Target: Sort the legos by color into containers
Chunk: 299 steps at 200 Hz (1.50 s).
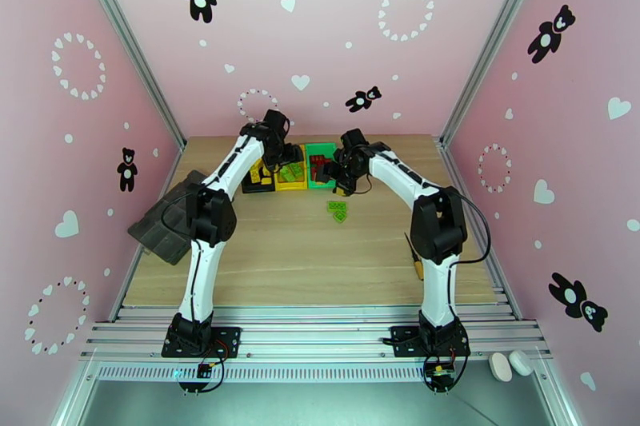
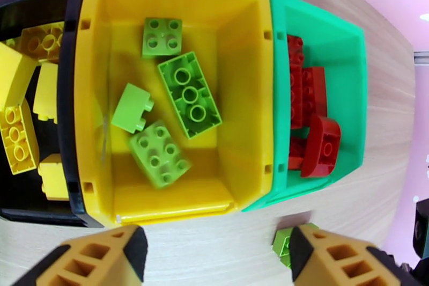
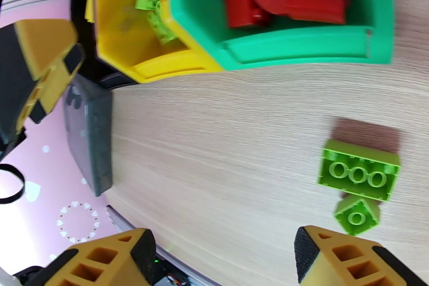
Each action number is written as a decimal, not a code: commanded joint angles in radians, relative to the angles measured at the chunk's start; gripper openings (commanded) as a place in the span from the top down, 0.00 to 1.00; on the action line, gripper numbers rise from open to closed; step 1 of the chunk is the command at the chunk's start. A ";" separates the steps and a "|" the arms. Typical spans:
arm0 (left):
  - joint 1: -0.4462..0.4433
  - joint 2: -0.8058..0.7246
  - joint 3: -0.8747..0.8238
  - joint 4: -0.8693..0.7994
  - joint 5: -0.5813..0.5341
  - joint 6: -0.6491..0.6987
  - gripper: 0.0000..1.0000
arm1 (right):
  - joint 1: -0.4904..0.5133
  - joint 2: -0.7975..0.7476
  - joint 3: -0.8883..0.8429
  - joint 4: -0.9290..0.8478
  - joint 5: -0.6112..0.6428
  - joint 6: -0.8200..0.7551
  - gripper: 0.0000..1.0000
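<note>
Your left gripper (image 2: 214,254) hangs over the near wall of the yellow bin (image 2: 244,72), jaws well apart with nothing between them. Your right gripper (image 3: 225,254) is likewise spread and empty, over bare table (image 3: 214,137) just on the near side of the green bin (image 3: 300,48).

The three bins sit in a row at the middle of the table's far edge. The black bin (image 2: 68,94) holds yellow bricks (image 2: 19,137), the yellow bin holds green bricks (image 2: 189,94), and the green bin holds red bricks (image 2: 308,94).

Two green pieces lie loose on the table, a long brick (image 3: 359,170) and a small brick (image 3: 357,216) just beside it. Both are a little toward the near edge from the green bin. They lie off the right gripper's right finger, and that arm looks the nearer.

The long brick's long axis runs roughly along the line the jaws close on. You would likely need to turn the wrist to close across its short side before carrying it to the yellow bin.
</note>
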State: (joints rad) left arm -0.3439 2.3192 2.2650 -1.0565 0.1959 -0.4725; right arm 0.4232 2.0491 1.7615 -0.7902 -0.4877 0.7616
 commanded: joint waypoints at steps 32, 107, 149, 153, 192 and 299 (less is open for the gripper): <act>-0.053 -0.176 -0.192 0.042 -0.036 0.039 0.23 | 0.002 -0.087 -0.109 -0.071 0.090 -0.036 0.28; -0.198 -0.265 -0.416 0.107 -0.069 0.003 0.23 | 0.002 -0.212 -0.341 -0.053 0.185 -0.021 0.28; -0.299 -0.230 -0.424 0.115 -0.079 -0.029 0.22 | -0.025 -0.327 -0.489 -0.058 0.251 0.006 0.26; -0.309 -0.225 -0.421 0.115 -0.081 -0.031 0.21 | -0.031 -0.340 -0.505 -0.054 0.253 0.010 0.26; -0.379 -0.153 -0.376 0.114 -0.074 -0.026 0.21 | -0.068 -0.454 -0.614 -0.064 0.263 0.009 0.25; -0.476 0.074 -0.194 0.050 -0.108 -0.025 0.23 | -0.094 -0.657 -0.760 -0.105 0.272 0.021 0.24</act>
State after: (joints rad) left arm -0.8047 2.3337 2.0064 -0.9684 0.1204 -0.4953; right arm 0.3340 1.4425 1.0279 -0.8543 -0.2272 0.7712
